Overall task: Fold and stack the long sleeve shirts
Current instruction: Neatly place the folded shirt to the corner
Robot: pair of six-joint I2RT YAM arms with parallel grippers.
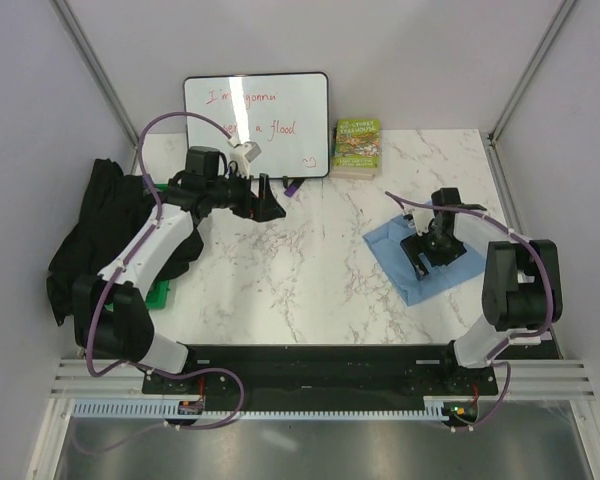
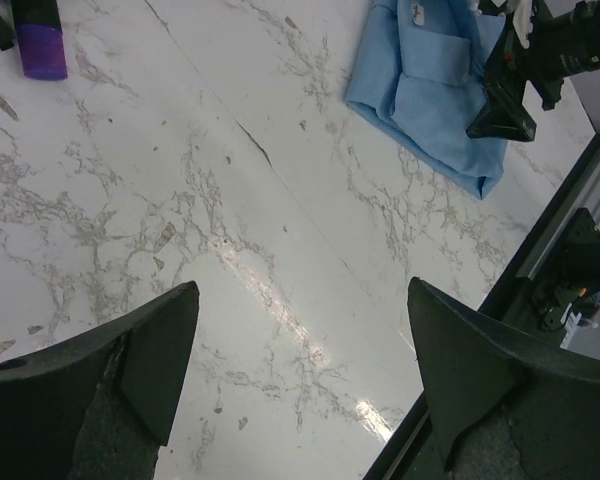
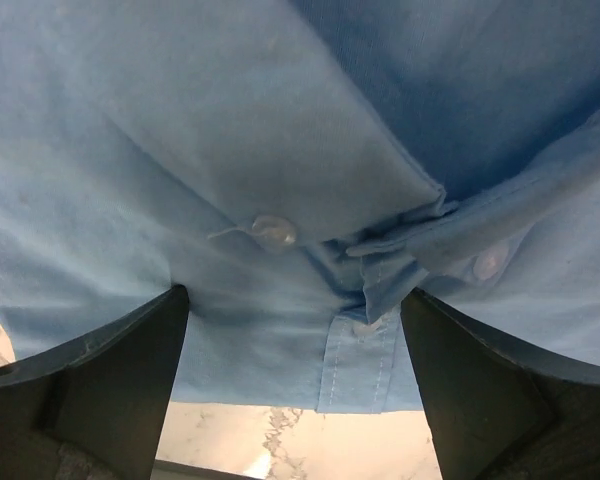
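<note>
White marble table (image 1: 310, 280), pale walls (image 1: 380, 50) around: your right gripper (image 3: 292, 295), jaws apart, hovers close over the folded blue shirt (image 1: 405, 275) at right and could snag its button flap (image 3: 355, 360). Your left gripper (image 2: 302, 285), also apart, holds nothing; the black shirt (image 1: 90, 230) lies heaped at the left edge, apt to slide off.

Overhead view, 2 close wrist views, shirt (image 1: 392, 246) shared

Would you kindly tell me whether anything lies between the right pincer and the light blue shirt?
Nothing visible does: the right pincer is open right above the light blue shirt, and its wrist view shows only blue cloth and buttons between the fingers.
</note>
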